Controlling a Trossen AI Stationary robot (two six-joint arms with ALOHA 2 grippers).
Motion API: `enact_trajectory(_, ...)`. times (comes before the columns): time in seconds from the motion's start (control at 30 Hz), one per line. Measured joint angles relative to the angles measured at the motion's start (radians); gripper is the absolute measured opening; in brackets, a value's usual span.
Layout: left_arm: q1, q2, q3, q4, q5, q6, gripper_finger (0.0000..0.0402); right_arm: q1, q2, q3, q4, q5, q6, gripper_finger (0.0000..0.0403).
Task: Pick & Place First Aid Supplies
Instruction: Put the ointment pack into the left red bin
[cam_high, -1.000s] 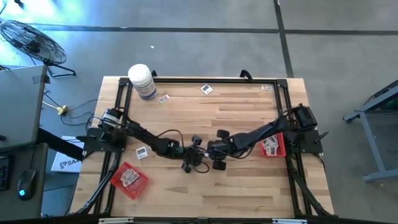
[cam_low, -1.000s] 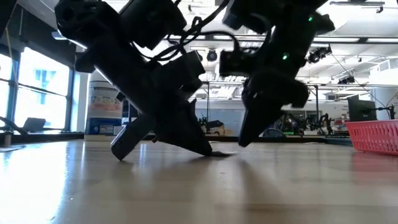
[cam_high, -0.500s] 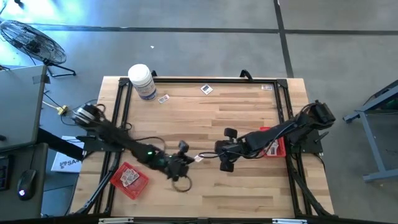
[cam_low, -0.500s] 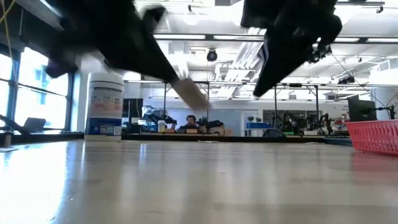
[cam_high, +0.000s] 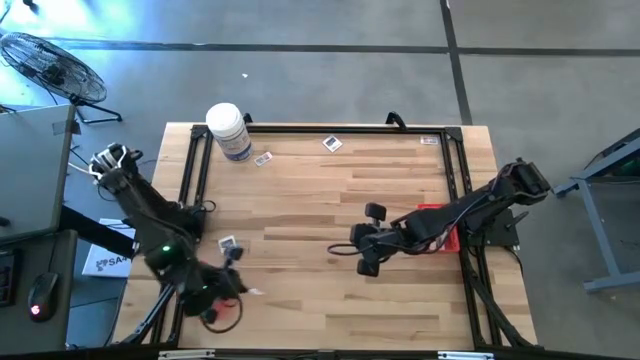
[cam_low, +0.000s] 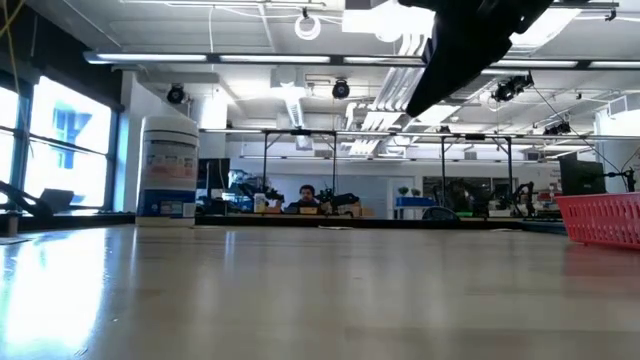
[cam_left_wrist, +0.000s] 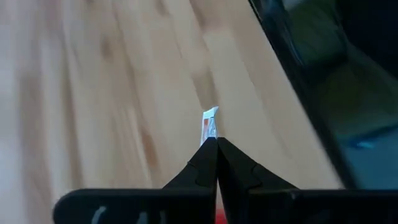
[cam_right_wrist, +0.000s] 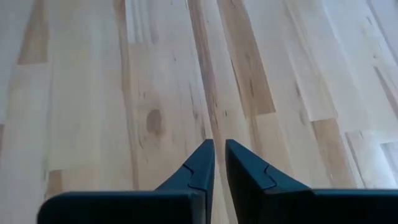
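Observation:
My left gripper (cam_high: 243, 289) hangs above the table's near left part, shut on a small white packet with red print (cam_left_wrist: 209, 122). That packet shows as a white speck (cam_high: 252, 291) in the high view. Another packet (cam_high: 228, 243) lies flat on the wood beside my left arm. Three more lie near the far edge (cam_high: 263, 158), (cam_high: 331, 143), (cam_high: 430, 140). My right gripper (cam_high: 356, 240) hangs over the table's middle. A narrow gap (cam_right_wrist: 219, 144) parts its fingers, and nothing is between them. My left gripper pinches one end of the packet (cam_left_wrist: 210, 134) between its two fingertips. The rest of the packet sticks out beyond the tips. The fingers slant down toward the right. The packet is lifted clear of the wood.
A large white jar (cam_high: 228, 130) stands at the far left corner, and also shows in the low view (cam_low: 168, 165). A red tray (cam_high: 443, 232) sits by the right edge, partly under my right arm. Black rails (cam_high: 320, 128) frame the table. Bare wood lies between the two grippers.
My left gripper has risen from the table's middle and swung toward the near left corner, rolling as it went, with the packet lifted clear in its tips. My right gripper has risen off the table and drawn a little toward the right edge.

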Motion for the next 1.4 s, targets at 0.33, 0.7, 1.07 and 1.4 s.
enact_trajectory(0.33,-0.205,0.002,0.074,-0.456,0.236,-0.772,0.0,-0.001,0.0,0.0,0.003,0.085,-0.015,0.003)
enact_trajectory(0.7,-0.301,0.138,0.074,-0.578,0.188,-1.022,0.0,-0.014,0.0,0.0,0.005,0.076,-0.016,0.0033)
enact_trajectory(1.07,-0.3,0.294,0.073,-0.575,0.18,-1.029,0.0,-0.08,0.0,0.0,0.006,0.069,-0.023,0.0038)
enact_trajectory(1.4,-0.3,0.351,0.073,-0.582,0.156,-1.019,0.0011,-0.129,0.001,-0.001,0.056,-0.019,-0.132,0.0068)
